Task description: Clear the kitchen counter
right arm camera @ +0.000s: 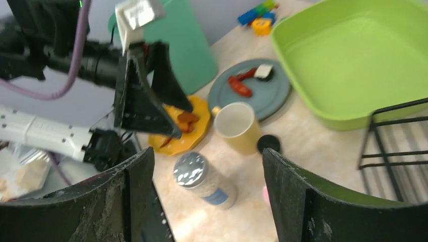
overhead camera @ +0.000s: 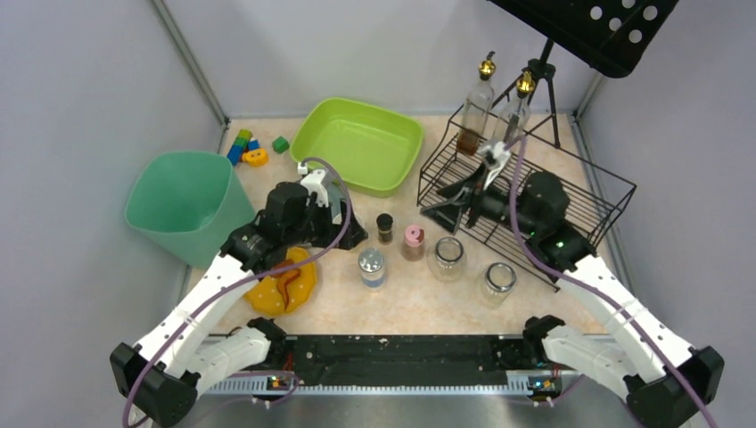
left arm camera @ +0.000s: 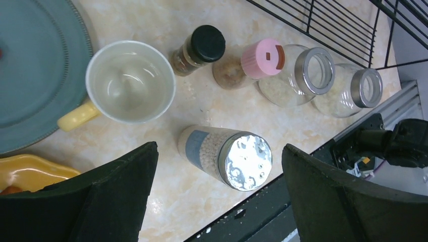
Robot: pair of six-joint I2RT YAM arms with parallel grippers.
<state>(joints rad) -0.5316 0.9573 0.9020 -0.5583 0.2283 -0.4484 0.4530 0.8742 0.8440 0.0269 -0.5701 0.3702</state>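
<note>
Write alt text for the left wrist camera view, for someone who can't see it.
The left gripper hangs open over a silver-lidded shaker jar on the mottled beige kitchen counter. Beyond stand a yellow-handled mug, a black-capped spice jar, a pink-capped jar and two clear glass jars.

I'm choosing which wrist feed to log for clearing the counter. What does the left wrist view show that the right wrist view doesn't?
Only the left wrist view: a metal-rimmed glass jar and a second glass jar beside it. Only the right wrist view: the green tub, the teal bin and the toy blocks. Both: the yellow mug, the silver-lidded jar, the black-capped jar, the grey plate and the yellow dish on the kitchen counter.
</note>
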